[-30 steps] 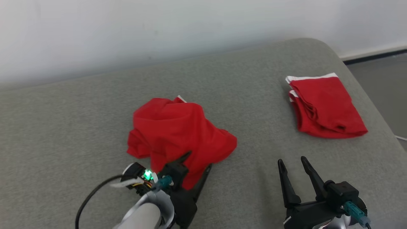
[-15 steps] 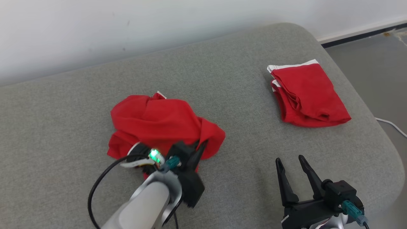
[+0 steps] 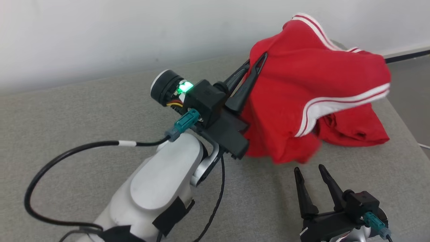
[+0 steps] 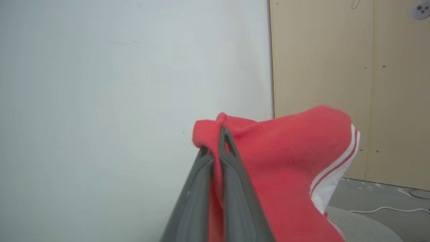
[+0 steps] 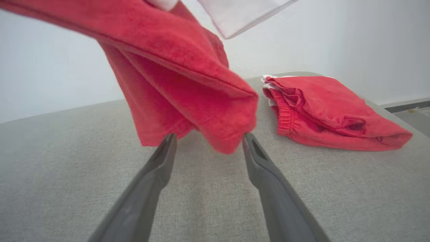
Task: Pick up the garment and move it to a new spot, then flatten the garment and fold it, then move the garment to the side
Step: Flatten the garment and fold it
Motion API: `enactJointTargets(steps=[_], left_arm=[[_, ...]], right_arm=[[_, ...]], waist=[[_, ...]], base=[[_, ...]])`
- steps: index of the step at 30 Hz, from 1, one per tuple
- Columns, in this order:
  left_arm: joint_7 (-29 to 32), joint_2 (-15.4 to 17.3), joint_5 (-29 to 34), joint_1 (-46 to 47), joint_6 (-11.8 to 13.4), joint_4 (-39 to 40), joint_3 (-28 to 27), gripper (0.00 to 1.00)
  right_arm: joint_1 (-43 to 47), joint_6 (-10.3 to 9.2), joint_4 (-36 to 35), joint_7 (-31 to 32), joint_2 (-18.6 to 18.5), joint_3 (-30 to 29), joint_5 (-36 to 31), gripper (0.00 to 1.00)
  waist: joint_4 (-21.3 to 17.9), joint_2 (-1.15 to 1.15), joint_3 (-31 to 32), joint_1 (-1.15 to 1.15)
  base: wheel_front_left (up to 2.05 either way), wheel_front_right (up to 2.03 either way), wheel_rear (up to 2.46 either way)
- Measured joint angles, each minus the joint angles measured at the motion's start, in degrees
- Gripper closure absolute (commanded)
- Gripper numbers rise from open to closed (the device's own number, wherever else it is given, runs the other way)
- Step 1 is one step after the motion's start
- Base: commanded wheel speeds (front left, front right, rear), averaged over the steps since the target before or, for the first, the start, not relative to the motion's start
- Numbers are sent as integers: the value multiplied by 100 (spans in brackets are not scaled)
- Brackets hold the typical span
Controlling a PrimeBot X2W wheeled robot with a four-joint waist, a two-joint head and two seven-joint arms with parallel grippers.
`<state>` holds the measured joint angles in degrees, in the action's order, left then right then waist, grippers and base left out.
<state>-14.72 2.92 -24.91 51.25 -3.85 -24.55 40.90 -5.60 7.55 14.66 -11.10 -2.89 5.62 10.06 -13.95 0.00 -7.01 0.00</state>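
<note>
The garment (image 3: pixel 295 87) is red with white stripes and hangs in the air above the grey cushion (image 3: pixel 84 111). My left gripper (image 3: pixel 257 62) is shut on a bunched edge of it, raised high toward the back right. In the left wrist view the two fingers pinch the garment (image 4: pixel 285 161) between their tips, my left gripper (image 4: pixel 215 148) pointing at the wall. My right gripper (image 3: pixel 309 169) rests low at the front right, open and holding nothing. In the right wrist view the garment (image 5: pixel 181 74) dangles just above my open right gripper (image 5: pixel 208 141).
A second red garment (image 3: pixel 356 126), folded, lies on the cushion at the right, partly hidden behind the hanging one; it shows as the folded garment (image 5: pixel 329 111) in the right wrist view. The cushion's right edge drops to the floor (image 3: pixel 411 84). A white wall (image 3: pixel 100 33) stands behind.
My left gripper shut on the crumpled garment and lifted it off the cushion, swinging it up and to the right. The head camera shifted. The right gripper stayed put.
</note>
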Motion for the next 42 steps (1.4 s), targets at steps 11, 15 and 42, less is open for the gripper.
enactJointTargets(steps=[11,15,42], left_arm=[[522,811,-1020,-2268,348,-609,-436,0],[361,905,-1329,-2697,506,-915,-742,0],[1701,566,-858,-2270,26,489,625,0]], right_arm=[[81,0,-83,51,0,41,0,0],[75,0,-81,55,3,84,2,0],[40,0,-67,-1,1,-249,18,0]], waist=[[624,0,-3,0],[837,0,-11,0],[387,0,14,1]], base=[[0,0,0],[0,0,0],[0,0,0]])
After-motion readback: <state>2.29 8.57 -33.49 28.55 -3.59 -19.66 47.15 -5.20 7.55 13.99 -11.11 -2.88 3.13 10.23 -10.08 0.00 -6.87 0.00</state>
